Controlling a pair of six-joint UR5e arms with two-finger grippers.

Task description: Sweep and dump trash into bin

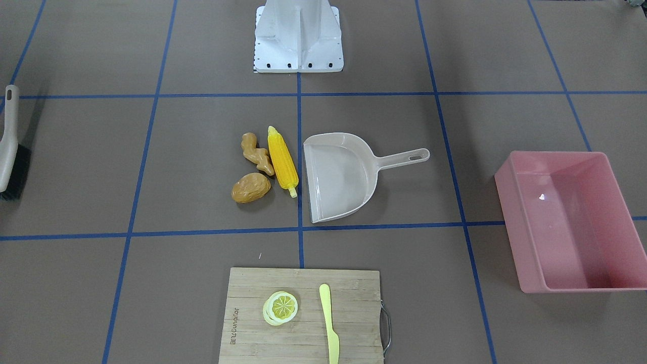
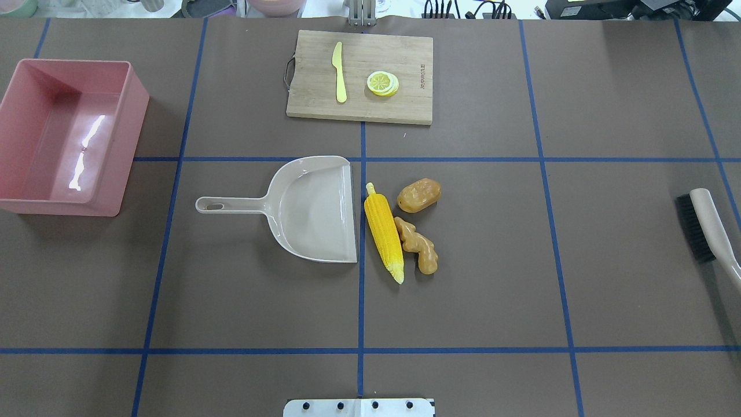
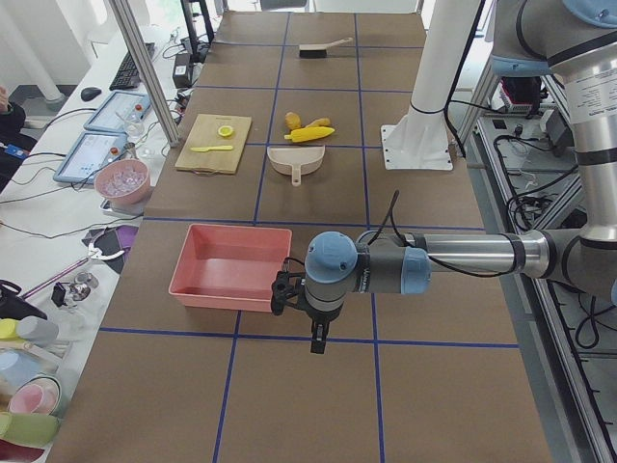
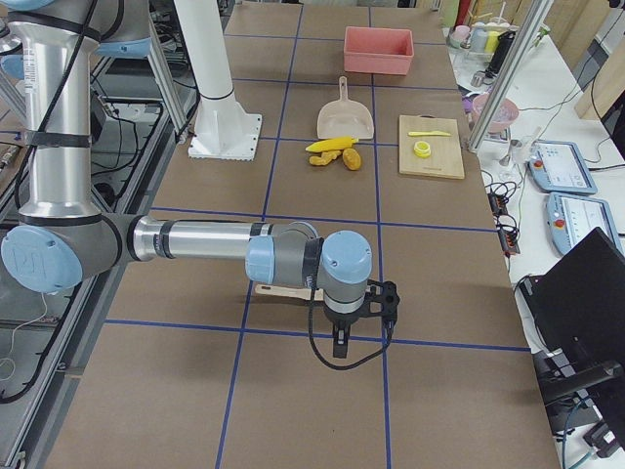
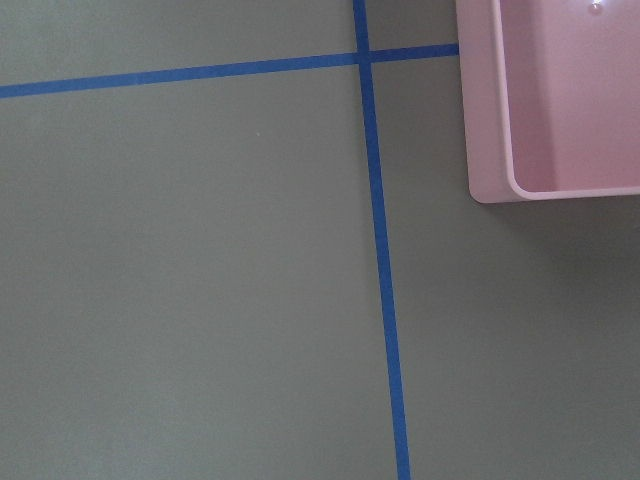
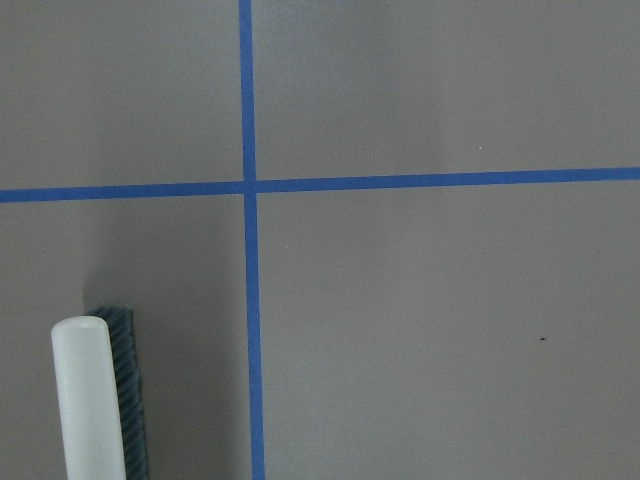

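The trash lies mid-table in a cluster: a yellow corn cob (image 2: 384,237), a knobbly ginger root (image 2: 418,244) and a brown potato (image 2: 418,194). The corn lies along the open lip of a beige dustpan (image 2: 315,208). The pink bin (image 2: 69,207) stands empty at the table's left end. My left gripper (image 3: 313,338) hangs above the table just beyond the bin's near corner (image 5: 485,120). My right gripper (image 4: 342,344) hangs at the opposite end, over a brush (image 6: 90,400). Whether either gripper is open or shut I cannot tell.
A wooden cutting board (image 2: 359,107) at the far edge carries a lemon slice (image 2: 382,83) and a pale yellow knife (image 2: 339,72). The brush (image 2: 709,229) lies at the right end. The robot's white base plate (image 1: 298,60) sits at the near edge.
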